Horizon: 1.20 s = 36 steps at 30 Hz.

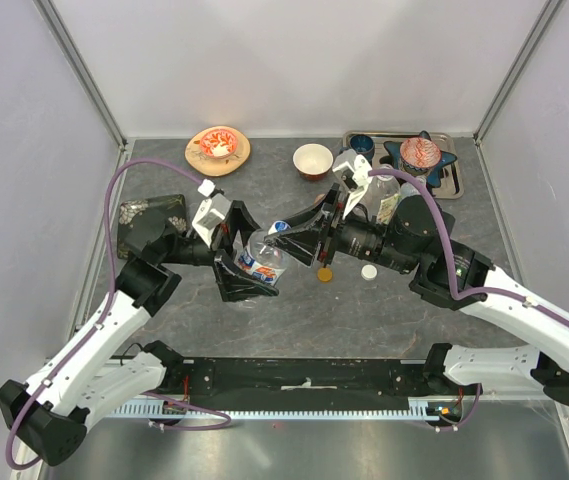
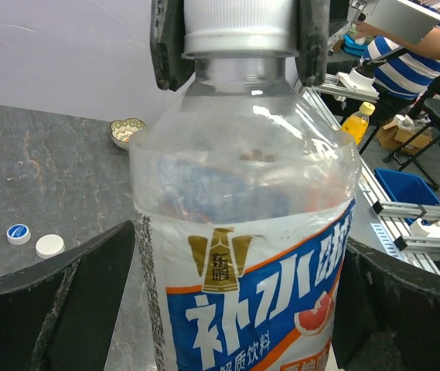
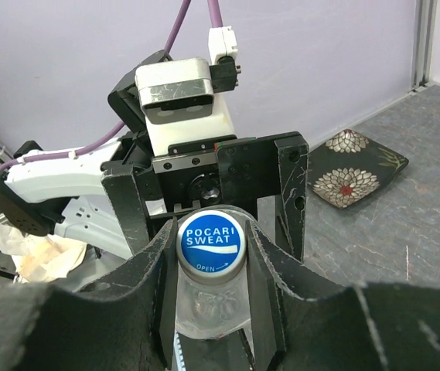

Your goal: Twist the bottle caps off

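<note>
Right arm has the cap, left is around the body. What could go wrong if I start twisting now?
1. The left gripper stands wide around the bottle, and I can't tell if it presses. If not, the bottle may simply spin with the cap.
2. The right gripper pinches only the cap's sides, so it could slip off under torque.
3. The thin clear body may crumple if the left squeezes hard.

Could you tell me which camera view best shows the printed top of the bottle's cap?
The right wrist view: the cap faces it squarely. The left wrist view shows only its ribbed side; the top view barely shows it.
</note>
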{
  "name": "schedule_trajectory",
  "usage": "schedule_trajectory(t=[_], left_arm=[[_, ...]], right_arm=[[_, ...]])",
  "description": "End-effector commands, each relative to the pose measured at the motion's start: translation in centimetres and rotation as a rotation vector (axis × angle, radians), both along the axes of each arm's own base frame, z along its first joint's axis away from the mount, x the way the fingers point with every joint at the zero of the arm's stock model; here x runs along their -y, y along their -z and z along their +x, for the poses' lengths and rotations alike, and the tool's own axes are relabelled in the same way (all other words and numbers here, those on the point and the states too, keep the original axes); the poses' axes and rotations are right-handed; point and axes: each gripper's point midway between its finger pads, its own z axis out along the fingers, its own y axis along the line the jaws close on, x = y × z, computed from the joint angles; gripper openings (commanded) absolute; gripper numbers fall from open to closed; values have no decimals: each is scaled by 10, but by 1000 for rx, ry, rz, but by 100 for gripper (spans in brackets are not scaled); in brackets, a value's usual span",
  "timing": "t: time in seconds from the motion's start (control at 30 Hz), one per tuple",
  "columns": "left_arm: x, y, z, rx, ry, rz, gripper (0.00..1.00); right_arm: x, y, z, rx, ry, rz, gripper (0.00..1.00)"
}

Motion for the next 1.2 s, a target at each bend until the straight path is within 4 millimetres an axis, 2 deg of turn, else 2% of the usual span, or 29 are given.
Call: schedule_trajectory(t=[0.0, 0.07, 0.1, 0.17, 0.2, 0.27, 0.3, 0.33, 0.37, 0.4, 0.47, 0.5, 0.6, 0.7, 0.8, 0.83, 0.87, 0.93, 0.97, 1.03, 1.07, 1.13, 1.17], left_arm=[[-2, -10, -3, 18, -4, -19, 99], [-2, -8, -2, 21, -4, -15, 94], [-2, -6, -2, 14, 4, -9, 84], [-1, -2, -2, 7, 12, 0, 75], [-1, -2, -3, 11, 16, 2, 63], [-1, 1, -1, 0, 17, 13, 53], [0, 2, -1, 5, 14, 14, 45], [0, 3, 0, 6, 11, 16, 42], [-1, 2, 0, 10, 4, 16, 40], [0, 5, 5, 7, -23, 23, 40], [0, 5, 9, 17, -56, 27, 40], [0, 8, 17, 15, -101, 37, 44], [-1, 9, 34, 36, -202, 43, 47], [-3, 12, 52, 54, -318, 59, 47], [-6, 12, 68, 95, -441, 71, 46], [-5, 19, 68, 87, -458, 98, 46], [-9, 19, 80, 91, -539, 106, 45], [-8, 20, 81, 129, -578, 123, 44], [-13, 21, 91, 133, -650, 138, 44], [-11, 21, 89, 169, -680, 155, 43], [-16, 21, 98, 187, -753, 170, 43], [-15, 18, 94, 210, -789, 168, 42], [-21, 17, 100, 213, -852, 176, 42]], right_arm=[[6, -33, -3, 32, 6, 123, 0], [5, -32, -3, 30, 4, 122, 0], [4, -31, -2, 28, 4, 121, 0], [4, -30, -2, 24, 4, 116, 0], [4, -28, -2, 19, 4, 111, 0], [4, -26, -2, 13, 4, 102, 0], [4, -24, -2, 9, 7, 96, 0], [4, -22, -2, 1, 10, 86, 3], [5, -21, -1, -4, 16, 78, 17], [7, -25, 0, -3, 22, 81, 40], [13, -22, 6, -20, 70, 58, 62], [17, -26, 8, -19, 93, 60, 77], [34, -27, 26, -40, 227, 48, 93], [50, -23, 43, -80, 357, 44, 95], [52, -13, 52, -127, 416, 12, 94], [50, -2, 58, -149, 442, -23, 94], [49, 1, 60, -161, 454, -35, 93], [45, 9, 64, -189, 470, -55, 91], [43, 12, 66, -199, 478, -58, 91], [41, 17, 71, -220, 507, -67, 88], [41, 19, 74, -227, 522, -70, 85], [41, 22, 82, -239, 562, -71, 83], [41, 22, 83, -243, 570, -71, 81]])
